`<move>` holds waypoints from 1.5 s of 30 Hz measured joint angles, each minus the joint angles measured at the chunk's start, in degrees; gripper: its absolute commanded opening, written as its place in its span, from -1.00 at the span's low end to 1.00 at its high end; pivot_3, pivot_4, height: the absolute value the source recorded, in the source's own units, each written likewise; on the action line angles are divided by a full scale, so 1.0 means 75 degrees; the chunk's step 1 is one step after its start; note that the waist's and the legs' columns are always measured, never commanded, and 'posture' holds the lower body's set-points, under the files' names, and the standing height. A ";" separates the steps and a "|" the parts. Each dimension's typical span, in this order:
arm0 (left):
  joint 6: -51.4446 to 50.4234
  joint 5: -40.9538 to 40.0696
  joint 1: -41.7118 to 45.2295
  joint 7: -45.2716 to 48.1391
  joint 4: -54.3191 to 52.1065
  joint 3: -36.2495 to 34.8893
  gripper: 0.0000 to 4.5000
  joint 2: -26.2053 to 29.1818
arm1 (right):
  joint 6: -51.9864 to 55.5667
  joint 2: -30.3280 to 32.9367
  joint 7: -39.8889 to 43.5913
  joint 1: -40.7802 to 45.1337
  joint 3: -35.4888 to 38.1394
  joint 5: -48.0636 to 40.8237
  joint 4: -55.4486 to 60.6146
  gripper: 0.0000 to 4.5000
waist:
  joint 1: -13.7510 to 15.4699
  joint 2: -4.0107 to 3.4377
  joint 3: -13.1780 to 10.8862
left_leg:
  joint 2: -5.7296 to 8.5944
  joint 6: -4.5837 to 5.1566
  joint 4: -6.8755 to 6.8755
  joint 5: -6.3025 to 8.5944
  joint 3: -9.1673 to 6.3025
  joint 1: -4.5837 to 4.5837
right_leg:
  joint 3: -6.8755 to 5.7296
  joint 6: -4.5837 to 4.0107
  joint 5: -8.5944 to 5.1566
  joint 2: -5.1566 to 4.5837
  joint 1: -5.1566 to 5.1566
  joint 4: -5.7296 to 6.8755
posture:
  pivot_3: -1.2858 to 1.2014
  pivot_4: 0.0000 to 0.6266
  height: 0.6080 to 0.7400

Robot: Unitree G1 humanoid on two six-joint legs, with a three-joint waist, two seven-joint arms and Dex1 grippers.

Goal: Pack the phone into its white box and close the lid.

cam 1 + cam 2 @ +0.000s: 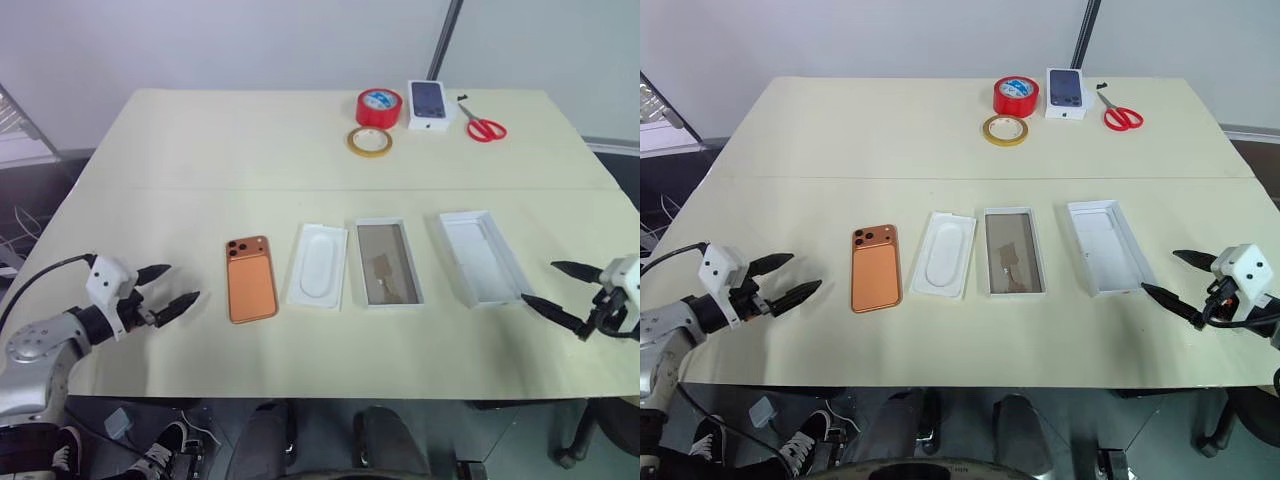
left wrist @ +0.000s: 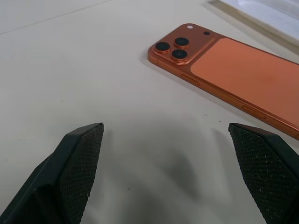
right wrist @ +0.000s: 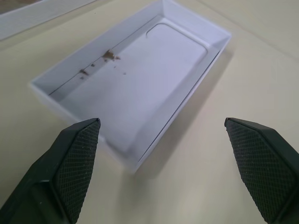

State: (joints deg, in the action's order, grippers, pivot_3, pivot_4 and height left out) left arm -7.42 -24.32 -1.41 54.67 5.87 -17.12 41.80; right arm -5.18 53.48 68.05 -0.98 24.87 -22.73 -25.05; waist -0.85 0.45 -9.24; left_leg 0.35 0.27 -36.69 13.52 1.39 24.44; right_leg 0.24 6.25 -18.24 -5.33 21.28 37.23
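The left gripper (image 1: 172, 287) hovers wide open and empty near the table's (image 1: 200, 140) front left corner, just beside the phone (image 1: 251, 279); the right gripper (image 1: 562, 290), equally spread and empty, waits by the front right edge next to the lid (image 1: 481, 256). The white box (image 1: 388, 263) lies mid-front. Likely best: pinch the phone across its long edges, keeping it level. The left wrist view reveals the side buttons; the right wrist view shows brown specks inside the lid.

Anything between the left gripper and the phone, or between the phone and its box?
Left gripper to phone: bare table, nothing between. Phone to white box: the white insert with the oval recess lies flat between them.
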 measured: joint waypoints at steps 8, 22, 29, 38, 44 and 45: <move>0.0046 0.0034 0.0230 -0.0046 0.0005 0.0024 1.00 -0.0089 | 0.0219 0.0016 0.0182 -0.0067 0.0028 -0.0076 0.0093 0.98 | 0.0010 0.0000 0.0000 | 0.0000 0.0000 0.0000 0.0000 0.0002 0.0000 | 0.0000 0.0000 0.0000 0.0000 0.0000 -0.0001 | 0.03 -0.52 0.82; 0.0455 0.0407 0.0479 0.0092 0.0211 0.0099 1.00 -0.0069 | 0.0261 0.0008 0.0020 0.0013 0.0014 -0.0004 0.0408 0.98 | 0.0005 -0.0001 0.0000 | 0.0001 0.0000 0.0001 0.0000 0.0002 0.0000 | 0.0001 0.0000 0.0000 -0.0001 0.0001 -0.0002 | 0.03 -0.52 0.82; 0.0800 0.0675 0.0535 -0.0121 0.0264 0.0153 1.00 -0.0193 | 0.0273 -0.0036 -0.0059 0.0031 -0.0066 0.0005 0.0643 0.98 | 0.0012 -0.0001 0.0000 | 0.0001 0.0000 0.0001 0.0000 0.0003 0.0000 | 0.0001 0.0000 0.0000 -0.0001 0.0000 -0.0002 | 0.03 -0.52 0.82; -0.0401 0.0714 0.1018 -0.0843 -0.0561 0.0672 1.00 -0.0315 | 0.0605 -0.0168 -0.0378 0.0627 -0.0701 0.0033 0.1810 0.98 | 0.0009 -0.0001 -0.0001 | 0.0001 0.0001 -0.0002 -0.0001 0.0002 0.0000 | 0.0000 0.0023 0.0013 0.0000 0.0000 0.0002 | 0.03 -0.52 0.82; -0.2059 0.0461 0.1897 -0.1282 -0.1676 0.1513 1.00 -0.0837 | 0.0800 -0.0940 -0.0900 0.1850 -0.2067 0.0472 0.3190 0.98 | 0.0020 0.0000 -0.0001 | 0.0001 0.0001 -0.0004 -0.0004 0.0002 0.0005 | -0.0003 0.0029 0.0016 0.0013 0.0002 0.0004 | 0.03 -0.52 0.82; -0.2488 0.0380 0.2095 -0.1315 -0.1685 0.1677 1.00 -0.0928 | 0.0901 -0.1173 -0.0969 0.2046 -0.2317 0.0468 0.3405 0.98 | 0.0021 0.0000 -0.0002 | 0.0001 0.0001 -0.0011 -0.0005 0.0000 0.0006 | -0.0004 0.0029 0.0016 0.0016 0.0003 0.0015 | 0.03 -0.52 0.82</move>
State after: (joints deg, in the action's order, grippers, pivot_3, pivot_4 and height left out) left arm -26.09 -21.48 14.31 44.80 -6.77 -4.54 34.84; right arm 1.57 44.69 60.78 14.36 7.49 -19.22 0.49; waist -0.70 0.45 -9.26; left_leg 0.36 0.28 -36.77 13.48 1.39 24.48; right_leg 0.21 6.47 -18.12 -5.21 21.30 37.34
